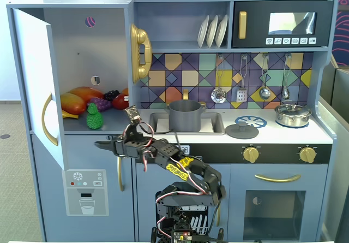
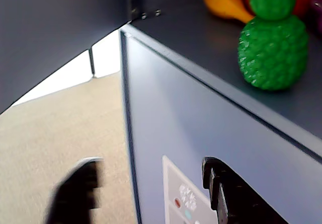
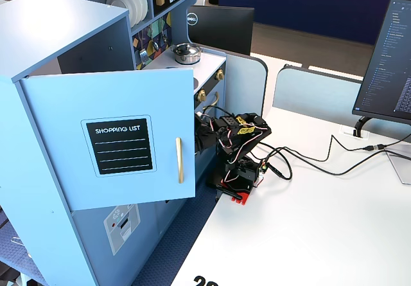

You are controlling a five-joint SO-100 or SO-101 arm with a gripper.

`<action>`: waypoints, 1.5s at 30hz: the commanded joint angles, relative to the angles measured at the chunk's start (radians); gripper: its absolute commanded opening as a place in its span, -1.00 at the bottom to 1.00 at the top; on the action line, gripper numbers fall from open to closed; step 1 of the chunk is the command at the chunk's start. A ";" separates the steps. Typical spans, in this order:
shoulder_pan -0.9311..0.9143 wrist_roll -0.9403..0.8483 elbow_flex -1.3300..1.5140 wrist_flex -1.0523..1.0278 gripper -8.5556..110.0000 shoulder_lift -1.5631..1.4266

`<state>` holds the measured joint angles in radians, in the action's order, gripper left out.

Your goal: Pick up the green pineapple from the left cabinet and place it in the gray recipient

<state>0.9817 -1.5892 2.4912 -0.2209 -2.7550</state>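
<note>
The green pineapple (image 1: 94, 117) stands upright at the front of the shelf in the left cabinet (image 1: 82, 41), whose door (image 1: 38, 84) is swung wide open. In the wrist view the pineapple (image 2: 272, 47) is at the upper right, on the shelf. My gripper (image 1: 100, 143) points left, just below the shelf edge and in front of the lower door, a little under the pineapple. In the wrist view the gripper (image 2: 151, 186) is open and empty. The gray recipient (image 1: 185, 115) sits in the sink to the right. In the side fixed view the open door (image 3: 128, 144) hides the gripper.
An orange mango (image 1: 82, 95), purple grapes (image 1: 101, 102) and red fruit (image 1: 121, 101) lie behind the pineapple. The lower door's ice-dispenser panel (image 1: 86, 191) is below the gripper. A gold phone (image 1: 140, 52) hangs on the cabinet's right wall. A silver lidded pot (image 1: 293, 113) stands at the right.
</note>
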 commanded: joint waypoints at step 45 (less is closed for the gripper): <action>-0.204 -0.037 -0.528 0.439 0.03 0.765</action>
<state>0.7563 -1.6168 2.0647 0.1810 -2.0157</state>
